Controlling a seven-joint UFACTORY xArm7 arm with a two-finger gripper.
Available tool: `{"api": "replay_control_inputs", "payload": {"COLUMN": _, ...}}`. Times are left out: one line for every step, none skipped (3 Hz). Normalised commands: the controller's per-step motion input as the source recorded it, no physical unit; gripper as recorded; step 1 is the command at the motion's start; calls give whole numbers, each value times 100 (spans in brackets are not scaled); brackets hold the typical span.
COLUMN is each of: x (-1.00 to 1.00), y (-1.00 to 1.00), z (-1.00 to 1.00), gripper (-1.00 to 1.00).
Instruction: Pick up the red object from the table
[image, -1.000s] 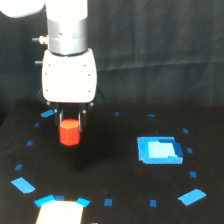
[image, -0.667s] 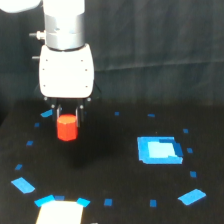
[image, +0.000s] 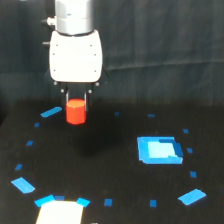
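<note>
Gripping the red object (image: 76, 111) between its two dark fingers, the hand (image: 76, 102) is closed on its upper sides, carrying it above the bench (image: 115, 150), up and toward the exterior view's left of the large blue patch (image: 159, 149), apparently clear of the surface.

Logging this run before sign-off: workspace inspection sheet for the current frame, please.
Surface: black matte table, no damage seen.
Job's things: red object between the claw's fingers, apparently lifted off the table.
Clutter: blue square patch; scattered blue tape bits; a white piece at the bottom edge.
Grippers: claw shut on the red object, pointing down.
Cables: nothing seen.
Surroundings: dark backdrop, no detail visible.
</note>
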Motion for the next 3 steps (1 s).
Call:
{"api": "replay_control_inputs", "payload": {"x": -7, "y": -23, "z": -100, "gripper": -100}}
{"api": "replay_control_inputs", "payload": {"x": -42, "y": -94, "z": 31, "gripper": -100}}
{"api": "replay_control_inputs", "payload": {"x": -23, "y": -58, "z": 94, "gripper": -82}}
